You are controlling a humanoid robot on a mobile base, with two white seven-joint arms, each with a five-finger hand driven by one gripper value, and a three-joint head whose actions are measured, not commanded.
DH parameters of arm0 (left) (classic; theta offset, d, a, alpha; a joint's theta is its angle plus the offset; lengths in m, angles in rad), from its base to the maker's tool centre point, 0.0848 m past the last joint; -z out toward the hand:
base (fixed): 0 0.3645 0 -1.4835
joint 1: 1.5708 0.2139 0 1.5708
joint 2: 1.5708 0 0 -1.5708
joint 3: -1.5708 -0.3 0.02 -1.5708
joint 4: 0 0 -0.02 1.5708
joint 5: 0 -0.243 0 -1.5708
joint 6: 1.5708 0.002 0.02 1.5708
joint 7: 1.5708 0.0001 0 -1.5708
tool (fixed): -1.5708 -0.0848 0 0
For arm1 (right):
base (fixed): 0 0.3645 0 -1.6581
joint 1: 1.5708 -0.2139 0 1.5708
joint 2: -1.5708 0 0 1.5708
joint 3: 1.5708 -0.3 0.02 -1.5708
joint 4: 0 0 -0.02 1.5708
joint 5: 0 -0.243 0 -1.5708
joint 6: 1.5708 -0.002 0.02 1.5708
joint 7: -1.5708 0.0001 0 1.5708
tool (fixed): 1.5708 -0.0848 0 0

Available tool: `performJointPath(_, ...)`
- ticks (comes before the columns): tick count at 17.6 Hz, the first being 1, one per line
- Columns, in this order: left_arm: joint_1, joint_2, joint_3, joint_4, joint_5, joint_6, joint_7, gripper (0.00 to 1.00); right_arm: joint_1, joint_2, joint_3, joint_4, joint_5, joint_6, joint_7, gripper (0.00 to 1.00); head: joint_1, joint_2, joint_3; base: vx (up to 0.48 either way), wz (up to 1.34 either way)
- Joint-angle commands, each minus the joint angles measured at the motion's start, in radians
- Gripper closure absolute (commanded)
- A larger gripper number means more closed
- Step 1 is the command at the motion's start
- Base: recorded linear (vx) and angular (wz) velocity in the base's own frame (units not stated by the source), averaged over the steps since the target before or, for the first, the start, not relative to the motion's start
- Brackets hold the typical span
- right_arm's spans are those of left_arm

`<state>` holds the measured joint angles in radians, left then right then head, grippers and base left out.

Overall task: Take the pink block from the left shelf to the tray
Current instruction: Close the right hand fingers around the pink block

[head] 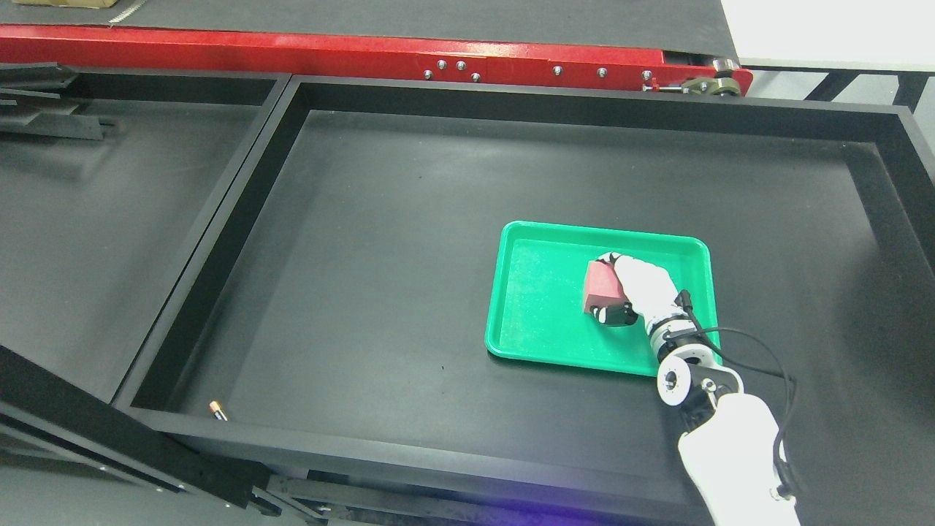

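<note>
Pink block [601,286] sits clamped in right hand [637,289] over green tray [540,329]

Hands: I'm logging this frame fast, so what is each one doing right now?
Right hand: closed on the pink block, over the green tray.
Left hand: not in view.

tray [537,340]: green plastic, smooth, with a faint sheen along the rim
pink block [600,285]: matt, dull faces, no shine; material cannot be told
right hand [637,286]: white, glossy hard shell, looks like plastic; dark fingertips
bin floor [409,256]: black, matt, smooth, lightly scuffed
bin walls [584,108]: black, matt, flat panels
beam [329,55]: red painted metal, glossy, with bare metal bolts
</note>
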<state>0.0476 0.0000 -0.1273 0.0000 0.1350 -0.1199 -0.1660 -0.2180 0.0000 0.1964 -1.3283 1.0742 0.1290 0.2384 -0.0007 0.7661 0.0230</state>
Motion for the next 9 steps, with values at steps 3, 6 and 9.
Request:
performJointPath(3,0.000,0.017,0.000,-0.017,0.000,0.002,0.000,0.00,-0.081,-0.017,-0.005,0.011,-0.005,-0.055,-0.007,0.95,0.0000,0.000,0.000,0.000,0.00)
performJointPath(6,0.000,0.017,0.000,-0.017,0.000,0.000,0.000,0.00,-0.077,-0.017,-0.017,-0.002,-0.020,-0.072,-0.024,0.97,0.0000,0.000,0.000,0.000,0.00)
performJointPath(9,0.000,0.017,0.000,-0.017,0.000,0.002,0.000,0.00,-0.051,-0.017,-0.069,-0.077,-0.153,-0.135,-0.088,0.96,0.0000,0.000,0.000,0.000,0.00)
